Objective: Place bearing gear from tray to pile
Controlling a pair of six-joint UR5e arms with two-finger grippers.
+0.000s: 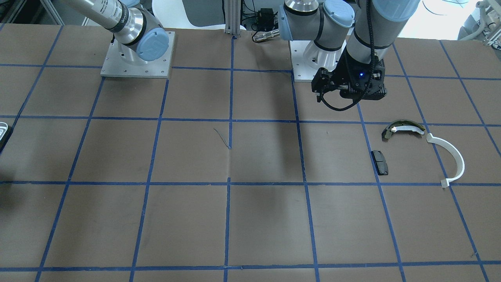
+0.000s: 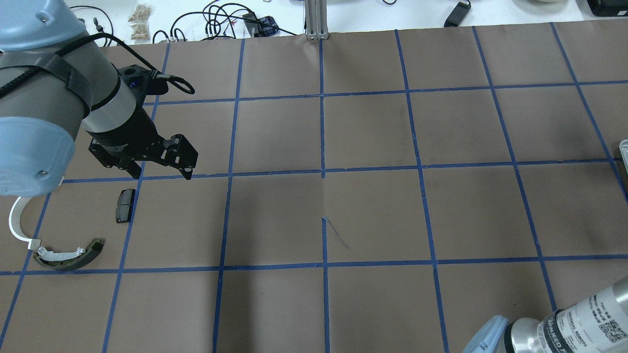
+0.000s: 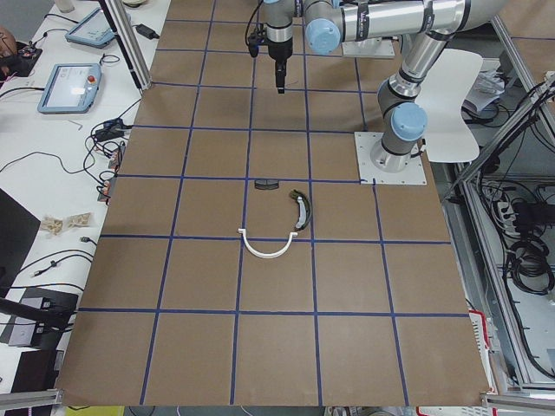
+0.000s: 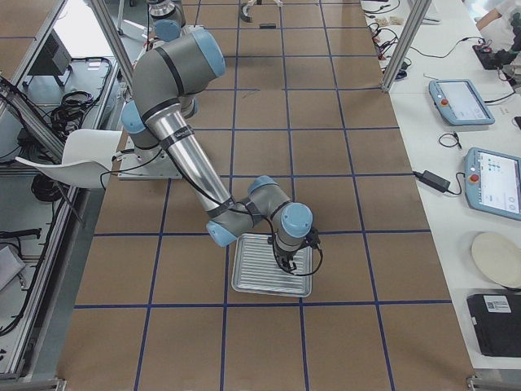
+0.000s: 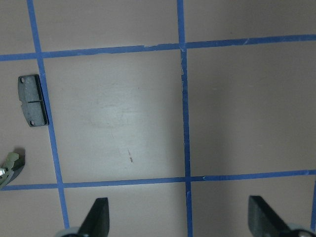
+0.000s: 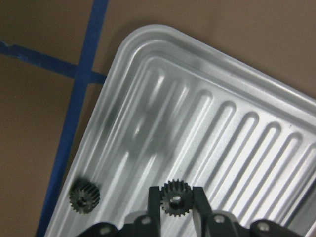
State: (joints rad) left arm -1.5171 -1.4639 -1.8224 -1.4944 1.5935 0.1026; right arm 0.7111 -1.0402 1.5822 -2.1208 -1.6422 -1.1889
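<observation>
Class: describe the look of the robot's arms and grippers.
Both arms are grey tubes with pale blue joint caps. The left arm ends in a black left gripper with a looping black cable and a blue light. The right arm has a silver segment with printed labels; the right gripper is black too.

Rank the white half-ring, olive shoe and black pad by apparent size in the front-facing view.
1. white half-ring: largest, with the longest sweep.
2. olive shoe: a clearly shorter curve.
3. black pad: smallest.
All three lie close together, so nearness to the camera hardly skews the order.
</observation>
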